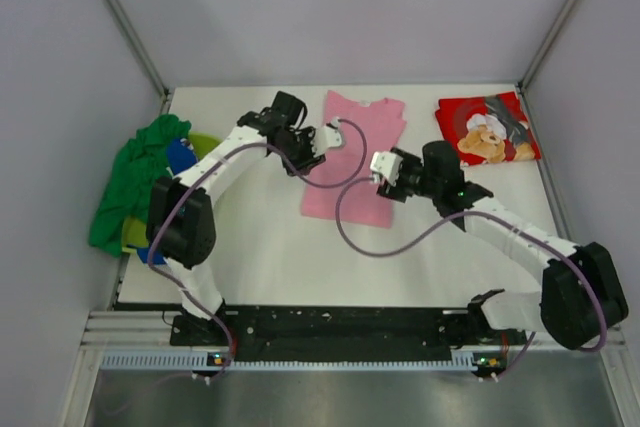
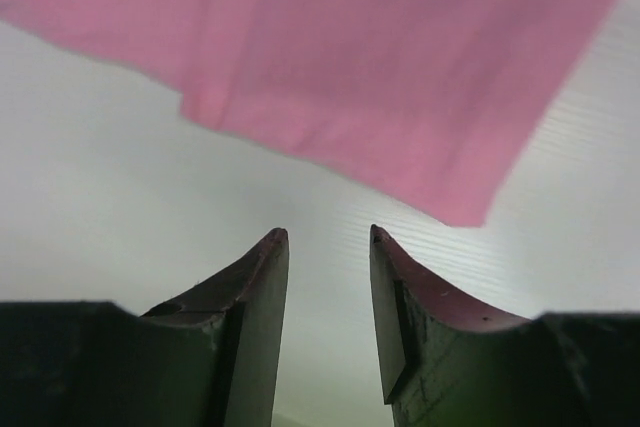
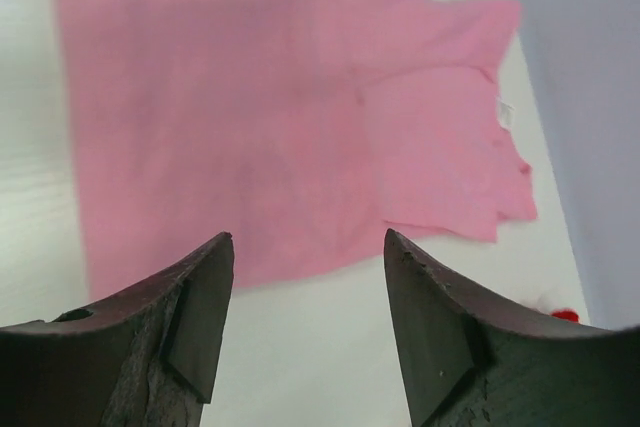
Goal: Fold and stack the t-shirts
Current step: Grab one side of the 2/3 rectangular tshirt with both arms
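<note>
A plain pink t-shirt (image 1: 365, 122) lies flat in the middle of the table, folded into a long strip with one sleeve showing. My left gripper (image 1: 325, 137) hovers at its left edge, open and holding nothing. In the left wrist view the gripper (image 2: 328, 237) stands over bare table just short of the pink cloth (image 2: 380, 57). My right gripper (image 1: 380, 167) is at the shirt's right edge, also open and holding nothing. Its wrist view shows the gripper (image 3: 308, 239) just off the pink hem (image 3: 250, 117). A folded red t-shirt (image 1: 487, 130) with a teddy-bear chef print lies at the back right.
A heap of green (image 1: 135, 182) and blue (image 1: 180, 155) t-shirts in and over a yellow-green (image 1: 207, 143) basket sits at the table's left edge. Grey walls close in the table (image 1: 270, 247) on three sides. Both arms' purple cables (image 1: 350, 232) loop over the pink shirt.
</note>
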`<state>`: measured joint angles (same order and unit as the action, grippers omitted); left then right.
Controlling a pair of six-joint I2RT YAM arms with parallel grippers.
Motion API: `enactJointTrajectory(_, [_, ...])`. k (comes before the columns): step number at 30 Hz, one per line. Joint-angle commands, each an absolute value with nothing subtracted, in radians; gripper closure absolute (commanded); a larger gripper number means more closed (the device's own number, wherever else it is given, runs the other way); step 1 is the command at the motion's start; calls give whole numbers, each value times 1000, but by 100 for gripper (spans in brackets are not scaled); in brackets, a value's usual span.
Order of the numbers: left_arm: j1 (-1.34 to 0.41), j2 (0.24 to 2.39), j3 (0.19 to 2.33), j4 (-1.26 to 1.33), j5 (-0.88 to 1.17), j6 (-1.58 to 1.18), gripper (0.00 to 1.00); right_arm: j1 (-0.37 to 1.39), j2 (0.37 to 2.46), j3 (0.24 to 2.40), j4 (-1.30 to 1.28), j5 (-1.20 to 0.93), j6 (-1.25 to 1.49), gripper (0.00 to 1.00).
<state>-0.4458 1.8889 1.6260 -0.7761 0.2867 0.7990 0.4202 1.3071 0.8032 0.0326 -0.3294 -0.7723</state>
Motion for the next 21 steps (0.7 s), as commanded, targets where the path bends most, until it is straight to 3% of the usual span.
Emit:
enactJointTrajectory(1, [-460, 1729, 1401, -814, 529, 1078, 54, 514, 1262, 695, -158, -422, -1044, 39])
enactJointTrajectory(2, [-466, 1717, 1356, -812, 526, 1103, 42, 532, 1264, 684, -178, -404, -1057, 39])
enactJointTrajectory(5, [-508, 1715, 1267, -735, 441, 1094, 41, 581, 1296, 658, -170, -344, -1080, 38])
enactJointTrajectory(9, [-571, 1749, 1203, -637, 321, 1051, 42, 597, 1370, 661, -127, -310, -1060, 29])
enactJointTrajectory(12, [-586, 1772, 1189, -583, 273, 1026, 43, 600, 1403, 660, -106, -302, -1060, 29])
enactJointTrajectory(18, [-594, 1854, 1207, -574, 216, 1002, 47, 601, 1453, 670, -107, -299, -1060, 51])
enactJointTrajectory(21, [-595, 1873, 1204, -592, 206, 996, 60, 603, 1456, 661, -92, -305, -1060, 69])
